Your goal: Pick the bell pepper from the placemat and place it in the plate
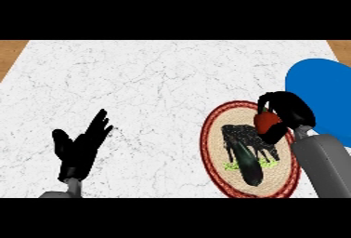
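Here, right robot hand (286,111) curled round red bell pepper (266,122), above placemat (214,139)

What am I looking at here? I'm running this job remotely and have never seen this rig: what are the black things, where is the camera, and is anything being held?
The single picture comes from the robot's head, looking steeply down at a white marble counter. The black shapes are its hands on grey forearms. The left robot hand rests open at the lower left, fingers up, holding nothing. The right robot hand is curled round a red bell pepper, above the round woven placemat with the red rim and a dark horse picture. The blue shape at the right edge is the plate, with nothing visible on it.
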Tool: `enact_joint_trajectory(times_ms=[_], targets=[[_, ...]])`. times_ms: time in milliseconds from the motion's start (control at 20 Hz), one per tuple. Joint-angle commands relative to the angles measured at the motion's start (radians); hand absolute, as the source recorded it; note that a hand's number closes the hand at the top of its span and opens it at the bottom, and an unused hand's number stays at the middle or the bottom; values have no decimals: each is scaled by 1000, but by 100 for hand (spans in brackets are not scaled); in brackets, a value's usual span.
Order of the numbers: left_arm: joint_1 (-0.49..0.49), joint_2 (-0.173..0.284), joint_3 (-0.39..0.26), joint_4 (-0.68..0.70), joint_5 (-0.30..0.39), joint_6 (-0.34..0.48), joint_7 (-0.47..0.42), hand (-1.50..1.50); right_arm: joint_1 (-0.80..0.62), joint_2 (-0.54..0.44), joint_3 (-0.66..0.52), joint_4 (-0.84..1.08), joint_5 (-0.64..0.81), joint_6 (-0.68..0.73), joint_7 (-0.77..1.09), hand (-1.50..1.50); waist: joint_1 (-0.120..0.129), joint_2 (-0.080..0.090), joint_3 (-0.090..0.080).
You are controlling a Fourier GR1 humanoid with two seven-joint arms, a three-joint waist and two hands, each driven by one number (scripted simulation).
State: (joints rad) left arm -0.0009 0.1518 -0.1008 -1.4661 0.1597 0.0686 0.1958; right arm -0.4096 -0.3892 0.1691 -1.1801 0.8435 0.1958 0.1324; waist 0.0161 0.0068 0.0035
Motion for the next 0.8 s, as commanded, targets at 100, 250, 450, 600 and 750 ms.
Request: enact_joint_trajectory(times_ms=[100, 250, 450, 600, 750], targets=[[12, -5, -8, 0, 2, -2, 7, 0, -97, 34, -265, 116, 4, -158, 430, 150, 5, 28, -7], [6, -1, -21, -2, -5, -13, 11, 0, -195, 27, -330, 119, 85, -320, 601, 150, 48, 35, -8], [-26, -7, -43, -8, -18, -16, 16, 0, -309, -28, -361, 150, 255, -472, 822, 150, 96, 45, -11], [-40, -18, -62, -9, -18, -24, 24, 0, -372, -33, -383, 183, 375, -587, 991, 150, 119, 49, -9], [-63, -8, -66, -4, -24, -34, 31, 0, -429, -41, -397, 217, 501, -661, 1124, 150, 137, 56, -9]])
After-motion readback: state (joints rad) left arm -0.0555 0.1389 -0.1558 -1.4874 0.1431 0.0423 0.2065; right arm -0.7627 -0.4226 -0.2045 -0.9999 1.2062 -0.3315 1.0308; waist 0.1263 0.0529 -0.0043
